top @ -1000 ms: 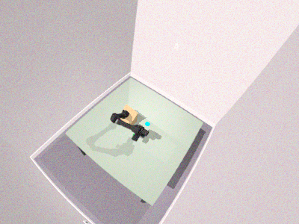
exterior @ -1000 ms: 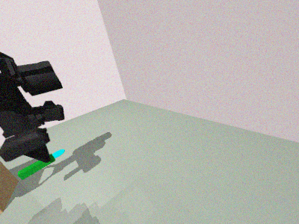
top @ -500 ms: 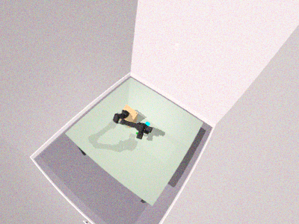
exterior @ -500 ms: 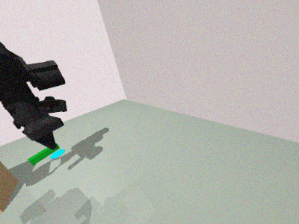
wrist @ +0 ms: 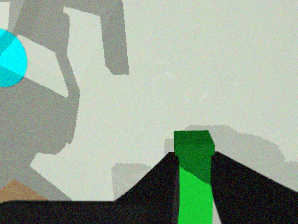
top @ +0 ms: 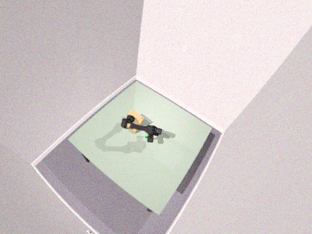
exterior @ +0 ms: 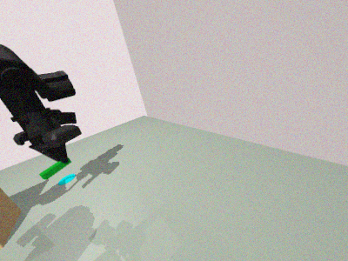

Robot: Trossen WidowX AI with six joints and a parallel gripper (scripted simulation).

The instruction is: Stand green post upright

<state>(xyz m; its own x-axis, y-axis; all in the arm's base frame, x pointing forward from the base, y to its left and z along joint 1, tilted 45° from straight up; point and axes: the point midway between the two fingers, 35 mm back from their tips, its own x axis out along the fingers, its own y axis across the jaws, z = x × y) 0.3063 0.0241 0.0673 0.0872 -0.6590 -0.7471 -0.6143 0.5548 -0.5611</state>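
A: Post first. We see the long square-sided green post (exterior: 55, 169) clamped between the black parallel-jaw gripper (exterior: 61, 157) fingers, tilted, lifted off the pale green table top (exterior: 217, 196).

B: Agreed, jaws closed on it. We place the flat cyan circle (exterior: 66, 179) just beside the post's low end, not under it. Tan wooden block (exterior: 8, 219) sits nearer the arm's base.

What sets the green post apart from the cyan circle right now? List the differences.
Shape: the green post is a long square-ended bar; the cyan circle is a flat disc.
Support: the post is clamped in the gripper and slopes down from it, neither lying nor upright; the circle lies flat on the table.
Colour: green against cyan.
Shared: both sit close together beneath the arm.
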